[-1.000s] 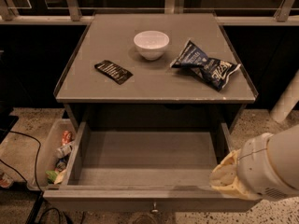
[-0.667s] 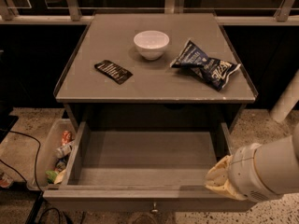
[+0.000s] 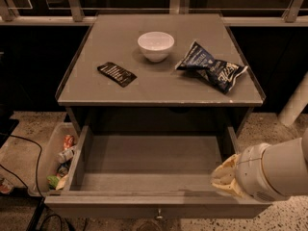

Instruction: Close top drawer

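Far left, floor level: a clear plastic bin (image 3: 48, 162) sits just beside the cabinet's left side, holding a jumble of small items (image 3: 65, 158). A black cable (image 3: 26, 146) runs over the speckled floor left of it.

Next, the worktop (image 3: 159, 91): grey, square, low lip on left and right edges. On it, a flat black packet (image 3: 117, 74) lies left of centre at an angle. The white bowl (image 3: 155, 45) is upright, about centre toward the back, apart from the packet. The chip bag (image 3: 214, 69), dark blue and crumpled, lies right of the bowl, near it but not touching.

Directly under the worktop, the top drawer (image 3: 149, 160) is open, pulled well out toward the camera. Its inside floor and both side walls show. The front panel runs along the bottom of the view, seen from above, with a small round knob (image 3: 159, 215) at centre.

Lower right: the claw (image 3: 225, 178), in a cream cover, is at the drawer's front right corner, where the front panel meets the right side wall. Touching or just above: can't tell. Jaws apart or together: can't tell. The white arm (image 3: 276, 170) runs off the right edge behind it.

Far right: a pale post (image 3: 294, 102) stands on the floor near the cabinet, not touching.
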Robot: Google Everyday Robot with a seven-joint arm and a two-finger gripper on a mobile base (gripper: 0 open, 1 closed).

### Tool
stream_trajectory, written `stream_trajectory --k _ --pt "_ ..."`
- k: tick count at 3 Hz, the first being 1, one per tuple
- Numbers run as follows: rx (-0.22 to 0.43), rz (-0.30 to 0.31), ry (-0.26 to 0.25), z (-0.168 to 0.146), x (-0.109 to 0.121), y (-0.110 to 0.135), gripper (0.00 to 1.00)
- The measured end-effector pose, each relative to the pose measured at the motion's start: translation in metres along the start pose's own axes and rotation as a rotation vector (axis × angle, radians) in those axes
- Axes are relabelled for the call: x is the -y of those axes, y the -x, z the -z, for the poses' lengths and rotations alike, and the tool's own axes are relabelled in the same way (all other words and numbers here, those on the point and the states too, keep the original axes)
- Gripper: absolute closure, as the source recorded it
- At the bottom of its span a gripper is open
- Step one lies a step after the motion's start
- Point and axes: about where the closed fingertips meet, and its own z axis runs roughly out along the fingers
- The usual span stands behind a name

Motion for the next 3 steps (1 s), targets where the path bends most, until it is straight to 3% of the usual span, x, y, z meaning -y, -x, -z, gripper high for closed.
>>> stream_trajectory --k 1,3 --pt "-0.040 -0.004 0.049 -0.004 -0.017 -0.006 1.00" --pt "-0.092 -0.120 0.223 -0.048 -0.061 -0.035 1.00"
